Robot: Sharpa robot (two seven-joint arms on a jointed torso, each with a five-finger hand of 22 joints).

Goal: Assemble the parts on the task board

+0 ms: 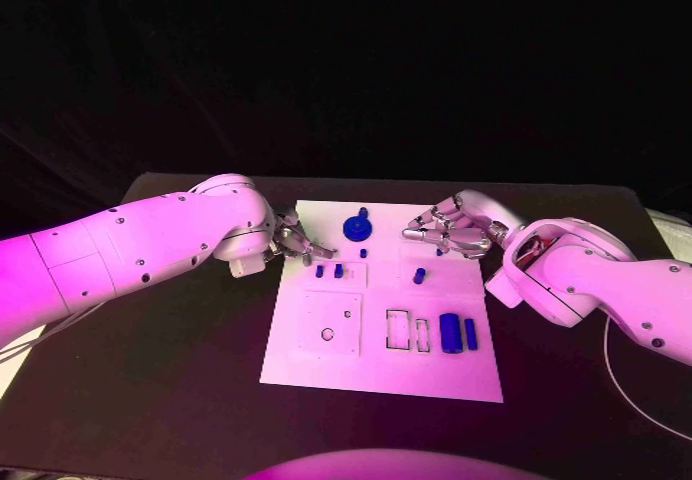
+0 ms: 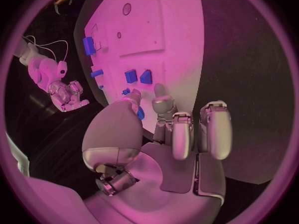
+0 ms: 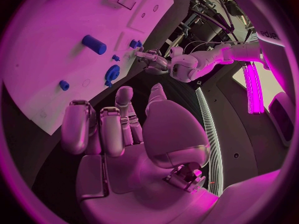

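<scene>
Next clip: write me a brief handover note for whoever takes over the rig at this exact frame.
Left hand: at the task board's far left edge, fingers curled, nothing visibly held. Right hand: at the far right edge, also holding nothing that I can see.
Parts: round knobbed piece at the far middle, two small blocks near the left hand, a peg mid-board, two long pieces near the right slots.
Done: unclear. Left: the slots look unfilled.

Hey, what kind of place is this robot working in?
Probably a robotics lab or demo bench: a black table with a white task board of small blue parts, plus cabling and equipment racks behind.
</scene>
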